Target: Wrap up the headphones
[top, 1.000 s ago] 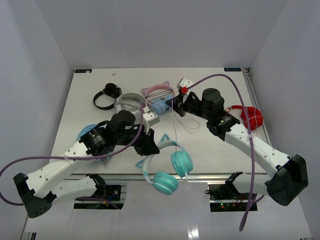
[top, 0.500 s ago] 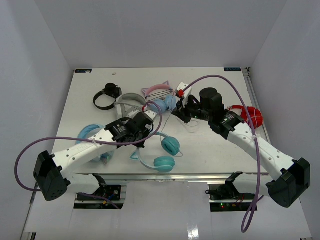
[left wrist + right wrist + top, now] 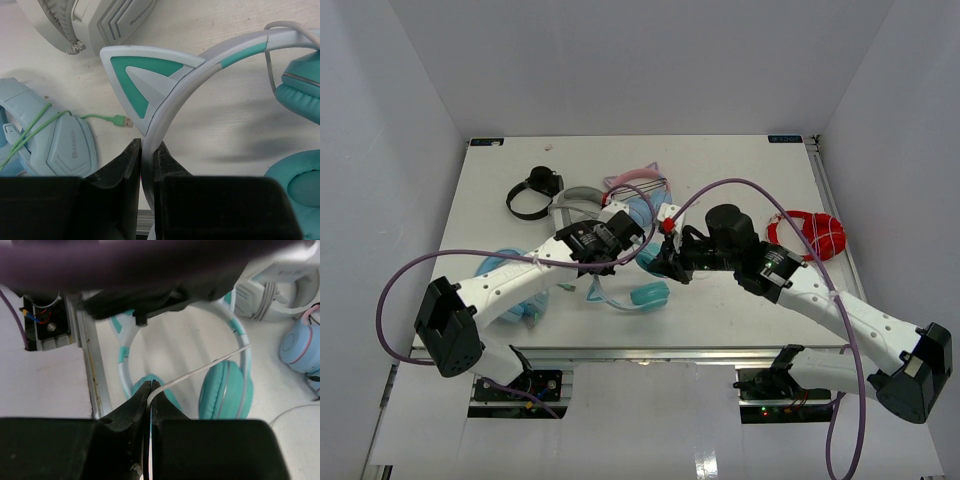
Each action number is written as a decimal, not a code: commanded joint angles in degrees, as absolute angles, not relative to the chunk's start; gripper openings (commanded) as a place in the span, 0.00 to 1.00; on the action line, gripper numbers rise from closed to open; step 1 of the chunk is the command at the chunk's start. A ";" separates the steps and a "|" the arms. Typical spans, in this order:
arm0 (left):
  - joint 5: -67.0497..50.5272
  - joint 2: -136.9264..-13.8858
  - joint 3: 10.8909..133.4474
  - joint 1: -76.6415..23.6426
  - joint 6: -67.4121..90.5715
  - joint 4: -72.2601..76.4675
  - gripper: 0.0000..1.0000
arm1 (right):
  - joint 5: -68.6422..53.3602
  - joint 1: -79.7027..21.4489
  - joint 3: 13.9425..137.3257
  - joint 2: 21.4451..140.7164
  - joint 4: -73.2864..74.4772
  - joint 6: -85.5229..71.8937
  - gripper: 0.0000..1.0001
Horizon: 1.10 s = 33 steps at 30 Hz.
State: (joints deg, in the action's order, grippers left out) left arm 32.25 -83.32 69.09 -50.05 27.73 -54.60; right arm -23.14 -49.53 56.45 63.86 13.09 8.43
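Note:
The headphones (image 3: 648,295), with teal cups, a white headband and teal cat ears, sit near the table's front middle. My left gripper (image 3: 623,244) is shut on the white headband (image 3: 165,120) just below one cat ear (image 3: 142,80); the teal cups (image 3: 300,95) lie to its right. My right gripper (image 3: 659,265) is shut on the thin white cable (image 3: 210,365), which runs up and right across one teal cup (image 3: 225,390). The two grippers are close together over the headphones.
A light-blue pair (image 3: 55,145) with a green cable lies left of the headphones. A grey-white pair (image 3: 582,200), a blue pair with a pink cat-ear band (image 3: 635,185) and a black pair (image 3: 533,192) lie behind, a red pair (image 3: 815,232) to the right. The table's front rail (image 3: 85,355) is close.
My left gripper has carried the headphones away from the front edge, toward the middle. My right gripper has come nearer with the cable, closing on the headphones.

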 commanded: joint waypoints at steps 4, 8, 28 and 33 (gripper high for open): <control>32.33 -80.67 72.17 -46.04 31.29 -50.97 0.00 | -25.70 -54.77 51.13 58.80 4.20 2.44 0.08; 30.42 -79.30 73.11 -45.44 32.07 -49.48 0.00 | -20.96 -56.59 48.64 59.55 -0.02 0.72 0.08; 28.75 -70.43 76.12 -45.26 37.57 -49.38 0.00 | -8.98 -58.67 40.21 61.25 -11.91 -6.35 0.15; 30.45 -69.74 76.55 -45.22 38.89 -49.92 0.00 | -8.00 -59.98 38.41 60.69 -14.32 -7.16 0.14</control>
State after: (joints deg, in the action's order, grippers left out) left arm 28.69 -73.05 73.28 -45.50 35.67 -52.27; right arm -10.08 -58.78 39.78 61.25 -8.61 -5.78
